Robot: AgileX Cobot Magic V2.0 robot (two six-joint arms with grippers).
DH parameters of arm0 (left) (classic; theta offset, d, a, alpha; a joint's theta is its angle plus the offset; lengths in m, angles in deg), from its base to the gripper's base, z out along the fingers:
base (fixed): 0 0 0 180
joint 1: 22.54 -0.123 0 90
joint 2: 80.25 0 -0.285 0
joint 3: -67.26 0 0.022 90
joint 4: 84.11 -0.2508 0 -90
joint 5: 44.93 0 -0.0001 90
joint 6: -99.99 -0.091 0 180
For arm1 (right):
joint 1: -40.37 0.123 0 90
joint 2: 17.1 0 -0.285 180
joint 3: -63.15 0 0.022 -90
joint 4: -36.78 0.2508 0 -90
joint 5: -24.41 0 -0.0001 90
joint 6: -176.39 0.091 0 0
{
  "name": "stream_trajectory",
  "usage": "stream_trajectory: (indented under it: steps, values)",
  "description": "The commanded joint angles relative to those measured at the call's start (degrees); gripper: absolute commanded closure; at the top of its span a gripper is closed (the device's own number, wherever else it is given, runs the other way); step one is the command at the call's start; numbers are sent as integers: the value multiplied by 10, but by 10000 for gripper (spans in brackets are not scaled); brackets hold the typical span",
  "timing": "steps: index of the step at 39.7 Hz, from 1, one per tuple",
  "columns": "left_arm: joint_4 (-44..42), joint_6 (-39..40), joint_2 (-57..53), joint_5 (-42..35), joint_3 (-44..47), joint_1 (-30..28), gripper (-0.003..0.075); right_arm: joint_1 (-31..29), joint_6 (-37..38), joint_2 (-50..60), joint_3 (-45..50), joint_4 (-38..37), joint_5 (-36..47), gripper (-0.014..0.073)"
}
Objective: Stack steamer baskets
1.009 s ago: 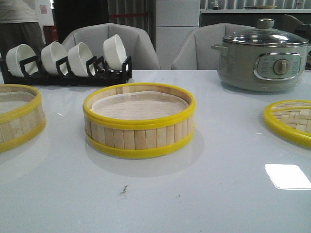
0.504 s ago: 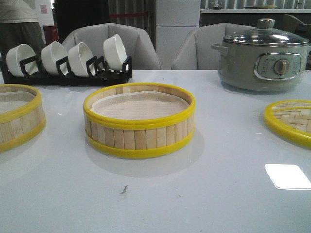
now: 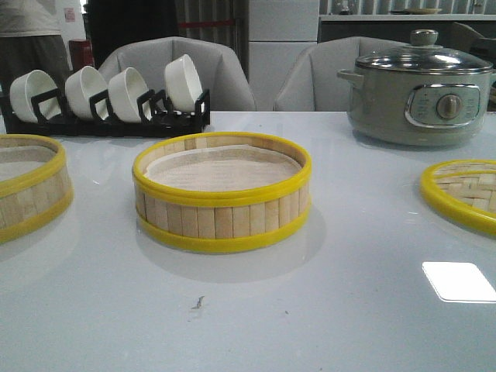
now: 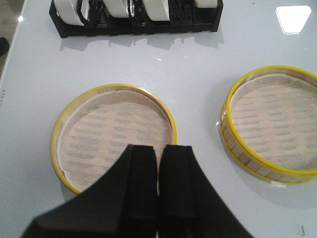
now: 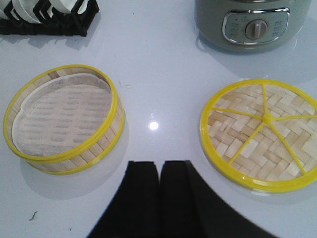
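Note:
One steamer basket (image 3: 222, 194) with pale slat walls, yellow rims and a white liner stands mid-table; it also shows in the left wrist view (image 4: 273, 124) and the right wrist view (image 5: 64, 118). The second, like basket (image 3: 27, 184) stands at the left edge, cut off by the frame; the left wrist view shows it whole (image 4: 113, 134). My left gripper (image 4: 159, 148) is shut and empty, raised above the near rim of the left basket. My right gripper (image 5: 159, 164) is shut and empty, above bare table between the middle basket and the lid. Neither gripper shows in the front view.
A flat woven bamboo lid (image 3: 465, 192) with a yellow rim lies at the right, also in the right wrist view (image 5: 262, 134). A black rack of white bowls (image 3: 108, 97) stands at the back left. A grey electric pot (image 3: 418, 89) stands at the back right.

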Motion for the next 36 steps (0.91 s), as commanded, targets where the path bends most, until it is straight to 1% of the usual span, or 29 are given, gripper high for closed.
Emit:
stream_trajectory:
  steps: [1, 8, 29, 31, 33, 35, 36]
  values:
    - [5, -1, -7, -37, -18, 3, 626, -2, -2, -5, -26, 17, 47, 537]
    - [8, -1, -7, -37, -18, 3, 626, -2, -2, -8, -26, 17, 86, 537]
    - [17, -1, -7, -37, -18, 3, 626, -2, -2, -11, -26, 14, 85, 532]
    - [17, 1, -5, -38, -18, 3, 621, -2, -2, -11, -26, 13, 82, 496]
    - [14, 1, -3, -35, -18, 3, 599, -2, -2, -11, -26, 13, 81, 421]
    - [11, 1, 1, -35, -18, 3, 554, -2, -2, -11, -26, 13, 80, 300]
    - [9, 1, 3, -35, -18, 3, 518, -2, -2, -11, -26, 13, 80, 253]
